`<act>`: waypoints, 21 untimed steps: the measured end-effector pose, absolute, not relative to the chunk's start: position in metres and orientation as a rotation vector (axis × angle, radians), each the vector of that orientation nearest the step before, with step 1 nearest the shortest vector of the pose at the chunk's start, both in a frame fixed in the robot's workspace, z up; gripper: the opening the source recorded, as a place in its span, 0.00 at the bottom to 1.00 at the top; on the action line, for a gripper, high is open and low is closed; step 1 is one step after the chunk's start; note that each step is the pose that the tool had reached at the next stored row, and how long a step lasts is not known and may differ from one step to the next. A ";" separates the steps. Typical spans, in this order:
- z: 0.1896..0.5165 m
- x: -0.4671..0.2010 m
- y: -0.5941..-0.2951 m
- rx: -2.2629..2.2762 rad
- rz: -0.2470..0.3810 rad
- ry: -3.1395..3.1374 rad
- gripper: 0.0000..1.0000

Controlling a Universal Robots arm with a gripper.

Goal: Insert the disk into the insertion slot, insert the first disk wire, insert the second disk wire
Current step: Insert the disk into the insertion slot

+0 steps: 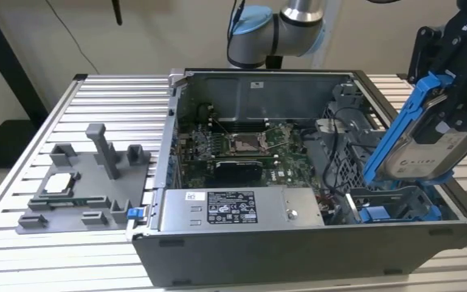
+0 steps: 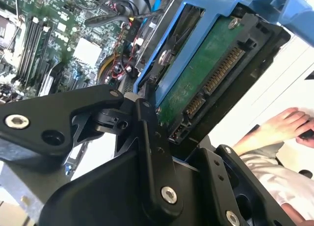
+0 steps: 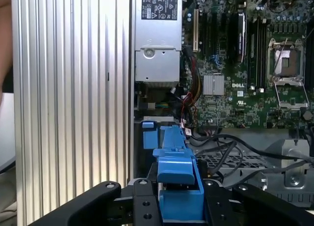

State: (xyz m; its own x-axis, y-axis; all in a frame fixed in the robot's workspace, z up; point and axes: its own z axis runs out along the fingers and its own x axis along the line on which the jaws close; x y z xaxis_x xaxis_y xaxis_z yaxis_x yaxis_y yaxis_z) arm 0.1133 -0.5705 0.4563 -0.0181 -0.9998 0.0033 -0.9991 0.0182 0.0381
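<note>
Black fingers (image 3: 142, 206) of the end effector (image 3: 179, 209) clamp the disk (image 3: 175, 172) by its blue frame. The second wrist view shows its green circuit underside and a person's hand (image 2: 284, 125). The exterior view shows it tilted, its lower end just above the drive cage (image 1: 391, 198).

The disk (image 1: 430, 149), a silver-grey drive with a pale label in a bright blue frame, hangs steeply tilted over the case's (image 1: 298, 255) near corner on the exterior view's right. Its lower end is just above the slot (image 1: 383, 196), a grey metal cage bay in that corner.
</note>
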 end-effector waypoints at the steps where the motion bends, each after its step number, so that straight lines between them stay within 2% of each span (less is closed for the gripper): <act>1: 0.456 0.113 -0.571 2.181 -0.039 -2.221 0.00; 21: 0.439 0.113 -0.571 2.181 -0.039 -2.221 0.00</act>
